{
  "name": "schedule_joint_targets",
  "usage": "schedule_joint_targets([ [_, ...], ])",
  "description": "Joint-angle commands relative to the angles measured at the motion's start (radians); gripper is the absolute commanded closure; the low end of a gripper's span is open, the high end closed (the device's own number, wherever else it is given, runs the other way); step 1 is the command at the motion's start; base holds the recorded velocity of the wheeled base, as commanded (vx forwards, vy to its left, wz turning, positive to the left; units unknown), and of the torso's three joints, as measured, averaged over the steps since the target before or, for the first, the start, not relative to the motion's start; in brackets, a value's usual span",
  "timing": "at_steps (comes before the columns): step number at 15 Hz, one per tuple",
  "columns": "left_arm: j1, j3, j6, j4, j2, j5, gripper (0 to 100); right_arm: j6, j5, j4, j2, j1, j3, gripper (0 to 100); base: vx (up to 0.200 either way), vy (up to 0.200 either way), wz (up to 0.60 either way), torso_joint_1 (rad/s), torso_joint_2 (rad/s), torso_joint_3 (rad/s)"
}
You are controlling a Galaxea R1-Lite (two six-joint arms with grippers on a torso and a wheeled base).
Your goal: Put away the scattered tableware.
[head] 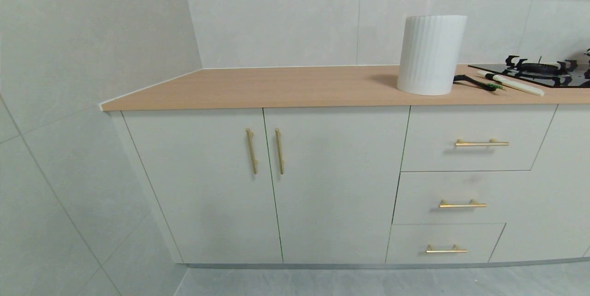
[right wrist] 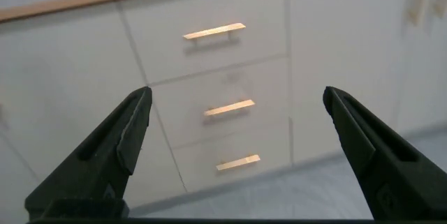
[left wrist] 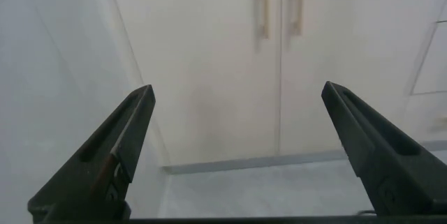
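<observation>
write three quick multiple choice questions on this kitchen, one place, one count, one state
1. Where does the white ribbed container stand? A on the floor; B on the countertop; C on the stove.
2. How many drawers are there? A one; B five; C three.
3. How is the left gripper? A open; B shut on a spoon; C shut on a handle.
Answers: B, its base rests on the countertop; C, three gold handles sit one above another; A, it gapes wide, holding nothing.
</observation>
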Motion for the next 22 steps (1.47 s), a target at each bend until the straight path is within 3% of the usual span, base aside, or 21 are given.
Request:
schedule_joint_targets([
  [1, 0.001, 0.004, 0.007, 0.001, -0.003, -0.052, 0, -0.028, 0.110, 0.066, 0.002, 0.000, 0.049, 0, 0.000, 0.000, 0.00, 0.000, 0.00, 0.000],
  [5, 0.001, 0.004, 0.010, 0.001, -0.003, -0.058, 0, -0.074, 0.170, 0.108, 0.003, 0.000, 0.048, 0, 0.000, 0.000, 0.00, 0.000, 0.00, 0.000],
  [7, 0.001, 0.005, 0.036, 0.003, -0.003, -0.054, 0, -0.071, 0.180, 0.106, 0.002, 0.000, 0.048, 0, 0.000, 0.000, 0.00, 0.000, 0.00, 0.000],
  [11, 0.001, 0.004, 0.024, 0.001, -0.003, -0.051, 0, -0.072, 0.182, 0.106, 0.002, 0.000, 0.048, 0, 0.000, 0.000, 0.00, 0.000, 0.00, 0.000],
  [14, 0.001, 0.001, -0.067, -0.004, -0.003, -0.060, 0, -0.071, 0.182, 0.106, 0.002, 0.000, 0.048, 0, 0.000, 0.000, 0.00, 0.000, 0.00, 0.000],
  [16, 0.001, 0.001, -0.073, -0.004, -0.003, -0.061, 0, -0.071, 0.182, 0.106, 0.002, 0.000, 0.048, 0, 0.000, 0.000, 0.00, 0.000, 0.00, 0.000],
  [19, 0.001, -0.001, -0.162, 0.001, -0.003, -0.021, 0, -0.071, 0.182, 0.106, 0.002, 0.000, 0.048, 0, 0.000, 0.000, 0.00, 0.000, 0.00, 0.000],
  [20, 0.001, -0.001, -0.148, 0.009, -0.003, 0.049, 0, -0.071, 0.182, 0.106, 0.002, 0.000, 0.048, 0, 0.000, 0.000, 0.00, 0.000, 0.00, 0.000],
  [21, 0.001, -0.001, -0.136, 0.013, -0.003, 0.049, 0, -0.071, 0.182, 0.106, 0.002, 0.000, 0.048, 0, 0.000, 0.000, 0.00, 0.000, 0.00, 0.000],
  [22, 0.001, -0.007, -0.102, 0.030, -0.003, 0.002, 0, -0.069, 0.182, 0.106, 0.002, 0.000, 0.048, 0, 0.000, 0.000, 0.00, 0.000, 0.00, 0.000],
])
